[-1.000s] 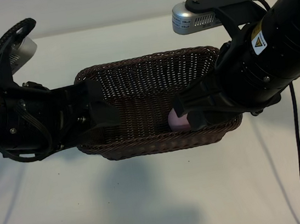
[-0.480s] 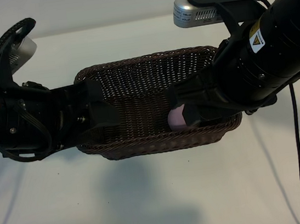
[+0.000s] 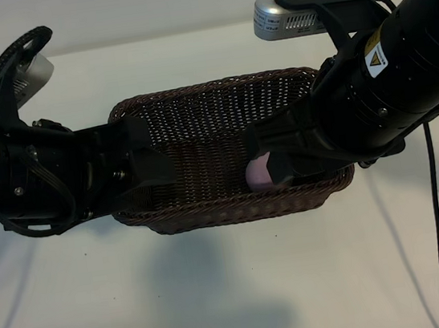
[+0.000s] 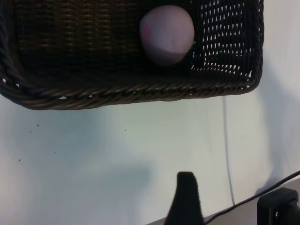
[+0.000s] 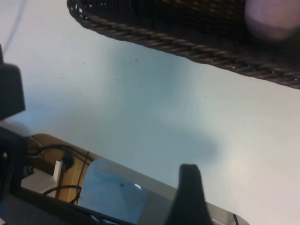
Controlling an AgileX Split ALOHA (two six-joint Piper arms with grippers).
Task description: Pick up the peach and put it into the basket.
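Note:
The dark brown wicker basket (image 3: 210,94) stands mid-table. Inside it, near its front right corner, lies the pink peach (image 3: 259,173), also seen in the left wrist view (image 4: 166,33) and at the edge of the right wrist view (image 5: 272,18). My right gripper (image 3: 274,161) hovers over that corner, open and empty, partly covering the peach. Over the basket's left end my left gripper (image 3: 151,150) hangs open and empty. Each wrist view shows a single dark finger (image 4: 186,197) (image 5: 188,192) over bare table, beside the basket's braided rim (image 4: 117,91) (image 5: 187,49).
The white tabletop (image 3: 236,291) stretches in front of the basket. A black cable (image 3: 438,224) hangs down at the right. Beyond the table edge the right wrist view shows a wooden stand with cables (image 5: 61,164).
My right arm has shifted only slightly, and the peach still shows in the basket. The left arm has not moved.

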